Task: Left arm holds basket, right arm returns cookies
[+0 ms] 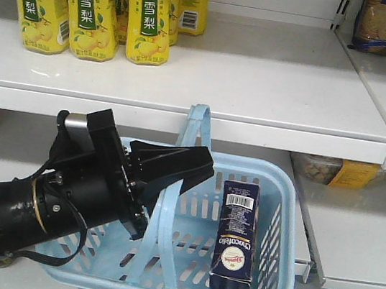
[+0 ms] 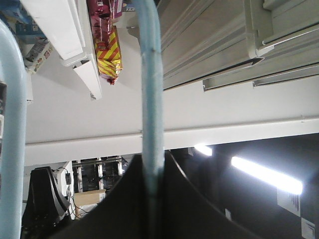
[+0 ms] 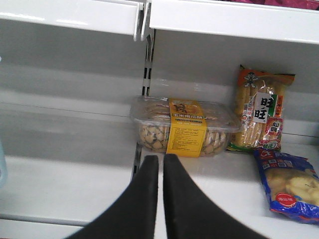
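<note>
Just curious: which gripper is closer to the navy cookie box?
Left. Left gripper grips the basket handle beside the box; right gripper faces a shelf, outside the front view.

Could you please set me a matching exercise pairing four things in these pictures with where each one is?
Things:
1. cookie carton
2. yellow bottles
3. basket handle
4. clear snack tub

Places:
A. on the upper shelf
B. between the closed jaws of the left gripper
C. on the shelf ahead of the right gripper
D. standing inside the basket

Pairs: 1-D, 2-A, 3-B, 4-C.
</note>
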You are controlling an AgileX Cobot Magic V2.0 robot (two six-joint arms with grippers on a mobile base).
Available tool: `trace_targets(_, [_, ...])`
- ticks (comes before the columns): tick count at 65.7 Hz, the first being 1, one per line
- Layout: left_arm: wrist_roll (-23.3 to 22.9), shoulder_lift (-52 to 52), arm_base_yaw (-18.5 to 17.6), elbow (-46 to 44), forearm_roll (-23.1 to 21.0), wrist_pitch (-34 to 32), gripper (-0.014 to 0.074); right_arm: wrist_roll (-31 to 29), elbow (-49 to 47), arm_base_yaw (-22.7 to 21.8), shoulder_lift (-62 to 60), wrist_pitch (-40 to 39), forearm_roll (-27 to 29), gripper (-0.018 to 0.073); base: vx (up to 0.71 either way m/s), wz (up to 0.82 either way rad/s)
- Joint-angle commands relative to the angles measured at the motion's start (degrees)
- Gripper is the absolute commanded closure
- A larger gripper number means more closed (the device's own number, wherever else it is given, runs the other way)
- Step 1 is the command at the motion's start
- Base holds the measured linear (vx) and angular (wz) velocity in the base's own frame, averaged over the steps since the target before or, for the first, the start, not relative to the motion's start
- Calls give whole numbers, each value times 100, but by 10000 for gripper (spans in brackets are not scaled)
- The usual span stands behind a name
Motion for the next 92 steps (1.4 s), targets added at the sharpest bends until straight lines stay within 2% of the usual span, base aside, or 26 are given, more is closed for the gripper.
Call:
trace_targets(1, [125,-235,9,-161,-556,-521,596,-31,101,-7,-64,-436,-29,562,1,1])
trace_targets(92, [125,-235,9,-161,-556,-521,596,-31,101,-7,-64,-435,-29,562,2,3])
